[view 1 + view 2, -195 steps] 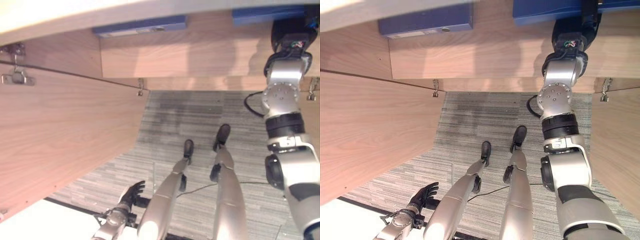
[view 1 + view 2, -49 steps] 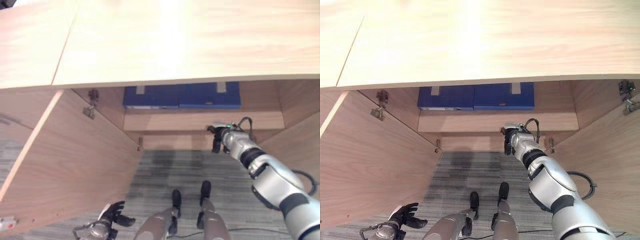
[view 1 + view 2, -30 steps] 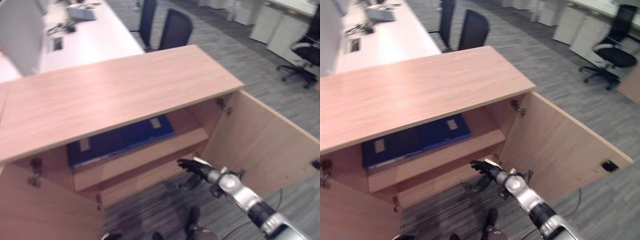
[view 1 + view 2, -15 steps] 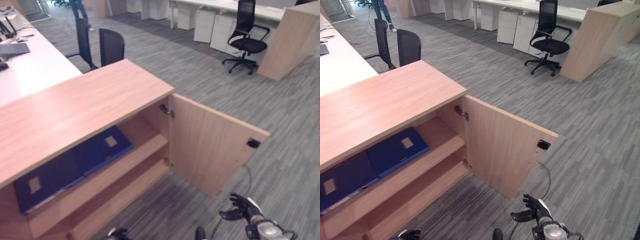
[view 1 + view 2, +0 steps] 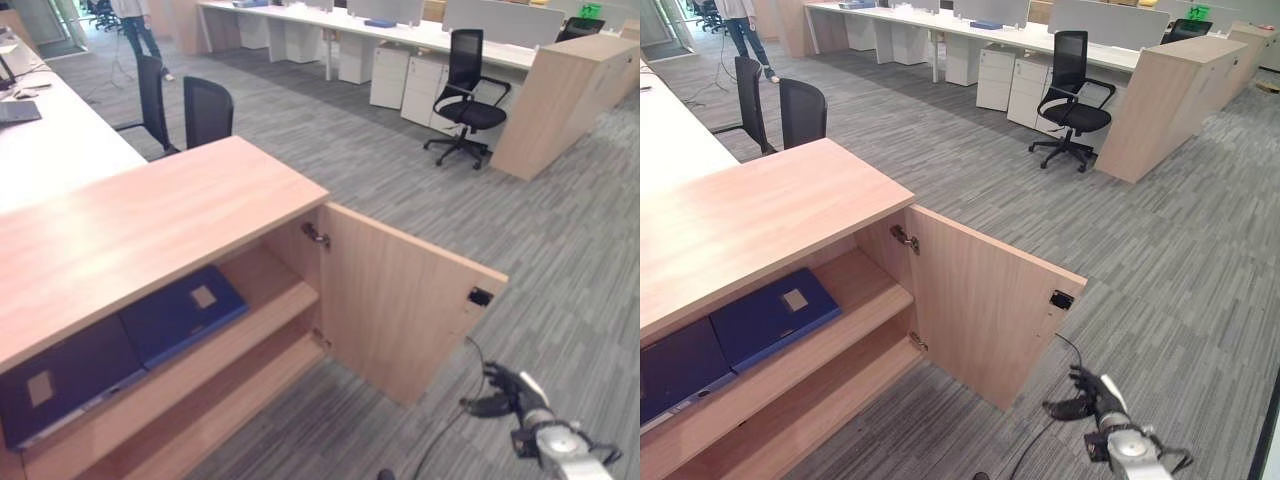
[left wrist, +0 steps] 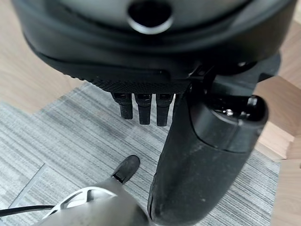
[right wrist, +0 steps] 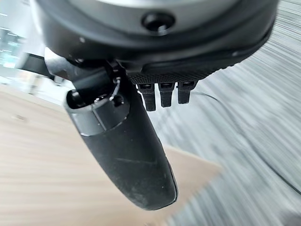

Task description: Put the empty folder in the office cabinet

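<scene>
Lying half-hidden on cabinet (image 5: 150,215) shelf: folders (image 5: 180,310).

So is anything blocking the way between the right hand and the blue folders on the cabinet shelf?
No: the open cabinet door leaves a clear way between the right hand, low over the carpet, and the two blue folders lying flat on the upper shelf. The shelf front itself is unobstructed. Both hands are open and hold nothing.

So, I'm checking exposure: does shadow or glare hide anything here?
Left eye view: the cabinet top shades the folders, but they stay plain to see. Right wrist view: bright glare beside the right hand. Left wrist view: even light past the left hand.
</scene>
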Robot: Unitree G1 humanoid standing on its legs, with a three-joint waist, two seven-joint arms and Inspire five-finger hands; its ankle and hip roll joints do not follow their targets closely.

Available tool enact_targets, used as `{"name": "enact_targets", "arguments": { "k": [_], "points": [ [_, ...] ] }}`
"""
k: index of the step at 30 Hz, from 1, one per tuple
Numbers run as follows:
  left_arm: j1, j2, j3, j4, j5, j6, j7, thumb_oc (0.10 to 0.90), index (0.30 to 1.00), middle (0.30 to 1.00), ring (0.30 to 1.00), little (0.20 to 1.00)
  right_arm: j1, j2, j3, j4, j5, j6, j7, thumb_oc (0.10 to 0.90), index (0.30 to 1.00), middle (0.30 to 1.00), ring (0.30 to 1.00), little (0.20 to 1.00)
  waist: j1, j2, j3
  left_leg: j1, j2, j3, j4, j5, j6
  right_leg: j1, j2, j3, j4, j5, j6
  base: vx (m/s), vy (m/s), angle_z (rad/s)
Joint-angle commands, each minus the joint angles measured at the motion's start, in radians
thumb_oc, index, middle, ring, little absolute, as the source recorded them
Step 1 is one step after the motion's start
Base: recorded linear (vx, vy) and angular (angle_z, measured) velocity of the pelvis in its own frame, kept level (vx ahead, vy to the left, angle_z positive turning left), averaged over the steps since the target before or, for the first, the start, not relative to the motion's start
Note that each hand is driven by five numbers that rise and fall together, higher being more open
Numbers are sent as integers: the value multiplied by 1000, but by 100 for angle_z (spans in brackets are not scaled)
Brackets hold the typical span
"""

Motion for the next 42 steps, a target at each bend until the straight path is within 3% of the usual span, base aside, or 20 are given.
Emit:
{"name": "enact_targets", "arguments": {
  "k": [1, 12, 20, 23, 24, 25, 26, 28, 30, 31, 34, 37, 38, 41, 42],
  "points": [
    [-57, 49, 14, 26, -39, -6, 26, 800, 900, 900, 900, 900, -138, -28, -76, -66, 37, -107, -44, 800, 900, 900, 900, 900, 8, -43, 29, 40, -3, -70, -5, -95, 0, 51, 16, 17, 16, -148, 49, 18, -67, 7],
    [-10, 59, 24, 56, -81, -4, 16, 800, 900, 900, 900, 900, -381, -127, -5, 15, 130, -134, -59, 800, 900, 900, 900, 900, 53, -34, 38, 54, 32, -86, 5, -58, -30, 97, 57, -1, 12, -201, 9, 18, -87, 7],
    [0, 64, 24, 45, -99, -3, 2, 800, 900, 900, 900, 900, -424, -116, 173, -91, 269, -119, 102, 800, 900, 900, 900, 900, 73, -27, 47, 45, 46, -98, 2, -19, -51, 102, 72, -17, 15, -222, -10, 2, -40, 2],
    [-14, 53, 14, 39, -104, -1, -16, 800, 900, 900, 900, 900, -408, -58, 351, -263, 359, -101, 245, 800, 900, 900, 900, 900, 75, -26, 49, 45, 53, -99, 2, -3, -60, 105, 81, -19, 15, -230, -17, 3, -32, -9],
    [-14, 53, 14, 39, -104, 0, -16, 800, 900, 900, 900, 900, -408, -58, 351, -263, 359, -101, 245, 800, 900, 900, 900, 900, 74, -26, 49, 45, 53, -99, 2, -3, -60, 105, 81, -19, 15, -230, -17, 0, -47, -12],
    [-25, 44, -1, 31, -94, -2, -23, 800, 900, 900, 900, 900, -413, 5, 473, -320, 390, -83, 313, 800, 900, 900, 900, 900, 80, -26, 50, 45, 57, -103, 4, 2, -63, 106, 85, -23, 16, -232, -21, -2, -33, -16],
    [-25, 44, 0, 31, -94, -2, -23, 800, 900, 900, 900, 900, -413, 5, 473, -320, 390, -83, 313, 800, 900, 900, 900, 900, 80, -26, 50, 44, 57, -103, 4, 2, -63, 106, 85, -23, 16, -232, -21, -5, -49, -18],
    [-44, 22, -31, 17, -88, -10, -24, 800, 900, 900, 900, 900, -478, 129, 642, -314, 378, -52, 368, 800, 900, 900, 900, 900, 94, -25, 51, 47, 66, -111, 4, 9, -66, 114, 89, -27, 12, -235, -28, 4, -57, -13],
    [-65, 11, -53, 4, -93, -18, -16, 800, 900, 900, 900, 900, -538, 212, 740, -286, 356, -31, 397, 800, 900, 900, 900, 900, 105, -30, 54, 45, 73, -119, 8, 15, -69, 116, 94, -31, 11, -237, -33, 9, -63, -17],
    [-65, 11, -53, 4, -93, -18, -16, 800, 900, 900, 900, 900, -538, 212, 740, -285, 356, -31, 397, 800, 900, 900, 900, 900, 105, -30, 54, 45, 73, -119, 8, 15, -69, 116, 94, -31, 11, -237, -33, 1, -72, -12],
    [-87, -11, -90, -17, -112, -27, 11, 800, 900, 900, 900, 900, -605, 327, 825, -229, 372, -15, 410, 800, 900, 900, 900, 900, 133, -37, 69, 24, 84, -148, 17, 36, -74, 107, 99, -43, 15, -239, -39, -16, -85, 0],
    [-90, -20, -116, -45, -118, -35, 19, 800, 900, 900, 900, 900, -640, 344, 841, -222, 373, -14, 406, 800, 900, 900, 900, 900, 152, -43, 86, -4, 91, -174, 24, 71, -82, 95, 100, -63, 17, -240, -43, -55, -78, 43],
    [-103, -27, -140, -76, -134, -43, 29, 800, 900, 900, 900, 900, -658, 336, 845, -231, 372, -12, 411, 800, 900, 900, 900, 900, 171, -49, 110, -50, 93, -188, 39, 94, -87, 79, 90, -97, 17, -240, -46, -121, -91, 111],
    [-136, -40, -167, -133, -168, -48, 31, 800, 900, 900, 900, 900, -652, 293, 835, -247, 360, -14, 408, 800, 900, 900, 900, 900, 184, -57, 135, -112, 105, -99, 119, 98, -83, 63, 58, -203, 7, -242, -54, -134, -88, 147],
    [-136, -40, -168, -134, -169, -47, 31, 800, 900, 900, 900, 900, -652, 293, 834, -247, 359, -14, 408, 800, 900, 900, 900, 900, 183, -56, 134, -116, 106, -102, 125, 94, -82, 62, 58, -205, 7, -242, -54, -85, -67, 177]
  ]
}}
